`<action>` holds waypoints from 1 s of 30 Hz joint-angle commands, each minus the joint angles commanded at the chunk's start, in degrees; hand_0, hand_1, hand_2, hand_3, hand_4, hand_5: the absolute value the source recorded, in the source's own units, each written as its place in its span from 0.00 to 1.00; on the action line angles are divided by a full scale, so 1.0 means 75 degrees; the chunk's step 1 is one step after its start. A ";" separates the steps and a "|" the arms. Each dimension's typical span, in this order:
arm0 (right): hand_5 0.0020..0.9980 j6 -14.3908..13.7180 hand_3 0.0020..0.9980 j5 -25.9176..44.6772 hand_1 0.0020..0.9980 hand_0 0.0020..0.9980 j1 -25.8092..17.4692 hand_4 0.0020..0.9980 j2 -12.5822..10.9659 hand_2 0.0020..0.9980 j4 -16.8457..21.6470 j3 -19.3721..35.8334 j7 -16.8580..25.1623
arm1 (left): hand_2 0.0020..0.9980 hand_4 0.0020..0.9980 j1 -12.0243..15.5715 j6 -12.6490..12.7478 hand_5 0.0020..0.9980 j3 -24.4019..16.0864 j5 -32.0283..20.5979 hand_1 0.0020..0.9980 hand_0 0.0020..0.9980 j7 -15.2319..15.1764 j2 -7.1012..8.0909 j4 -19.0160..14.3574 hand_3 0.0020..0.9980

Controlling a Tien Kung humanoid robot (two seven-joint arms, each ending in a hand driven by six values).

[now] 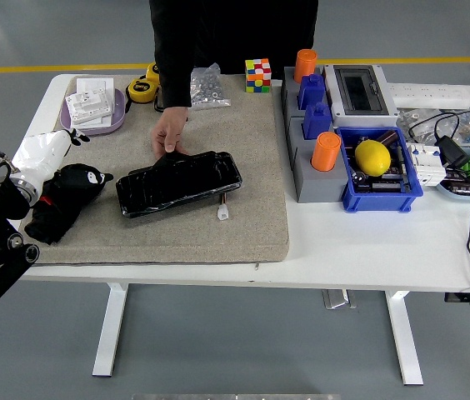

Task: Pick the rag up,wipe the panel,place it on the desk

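Note:
The black rag (47, 218) lies on the left end of the grey mat (252, 167). My left hand (83, 180), white-backed with black fingers, is held above the rag. The glossy black panel (179, 182) lies on the mat just right of my hand, a small gap apart. A person's hand (171, 133) holds the panel's far left edge down. My right hand is out of view.
A purple tray of white parts (93, 110), yellow tape measures (146, 86), a bag of screws (208, 86) and a colour cube (257, 74) sit along the mat's far edge. Grey and blue bins with orange cups (327, 152), a lemon (372, 157) and cables (456, 150) fill the right.

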 joint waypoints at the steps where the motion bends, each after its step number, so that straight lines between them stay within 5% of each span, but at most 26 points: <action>1: 0.67 0.0002 0.62 0.0001 0.46 0.69 -0.0002 1.00 0.0002 0.64 -0.0002 0.0000 0.0000 | 0.75 1.00 0.0047 0.0017 0.62 -0.0075 -0.0051 0.68 0.49 0.0002 0.0009 -0.0086 0.77; 16: 0.67 0.0031 0.62 0.0047 0.46 0.69 -0.0030 1.00 0.0021 0.64 -0.0041 -0.0012 0.0024 | 0.73 1.00 0.0609 0.0125 0.65 -0.0903 -0.0906 0.66 0.48 -0.0021 0.0294 -0.1652 0.77; 25: 0.68 0.0104 0.62 0.0032 0.46 0.69 -0.0116 1.00 0.0068 0.64 -0.0130 0.0060 0.0004 | 0.72 1.00 0.1177 0.0220 0.65 -0.1660 -0.1311 0.66 0.48 -0.0074 0.0351 -0.2990 0.77; 30: 0.67 0.0130 0.62 0.0032 0.46 0.69 -0.0141 1.00 0.0070 0.64 -0.0134 0.0058 0.0003 | 0.72 1.00 0.1235 0.0207 0.65 -0.1861 -0.1315 0.66 0.48 -0.0069 0.0411 -0.3251 0.77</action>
